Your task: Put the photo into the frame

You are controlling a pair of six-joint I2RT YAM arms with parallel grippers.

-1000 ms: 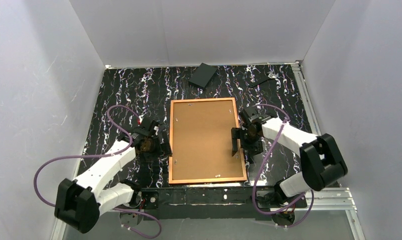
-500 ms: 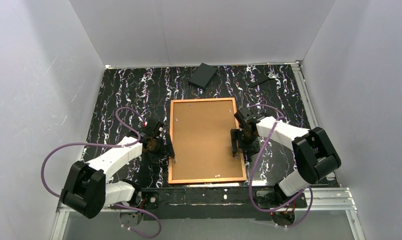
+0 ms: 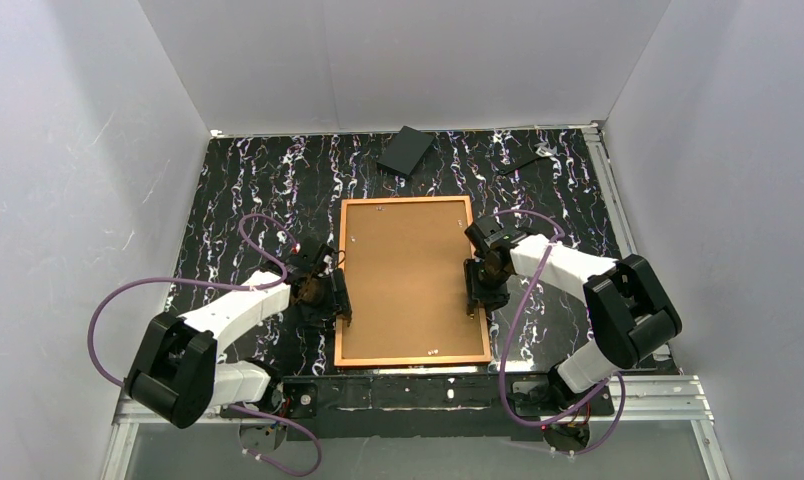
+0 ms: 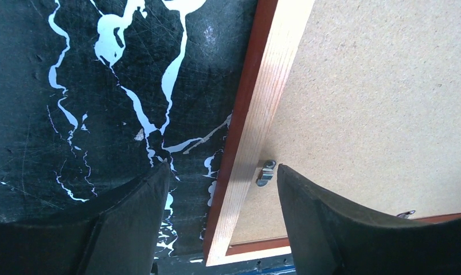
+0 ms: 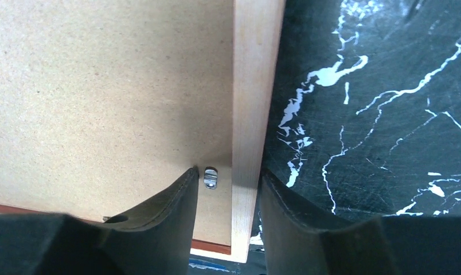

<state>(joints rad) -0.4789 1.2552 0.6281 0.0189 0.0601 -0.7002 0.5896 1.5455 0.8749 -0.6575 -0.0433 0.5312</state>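
Observation:
The frame lies back up in the middle of the black marbled mat, with a plain brown board in it. The photo is not in view. My left gripper is open and straddles the frame's left rail near the front corner; one finger is over the mat, the other over the board beside a metal clip. My right gripper is open, less wide, and straddles the right rail; its inner finger rests by a clip.
A flat black rectangle lies at the back of the mat and a small dark piece at the back right. White walls close in three sides. A metal rail runs along the front edge.
Both grippers have moved inward onto the frame's side rails, the left one to the right and the right one slightly left. The frame has shifted a little to the left.

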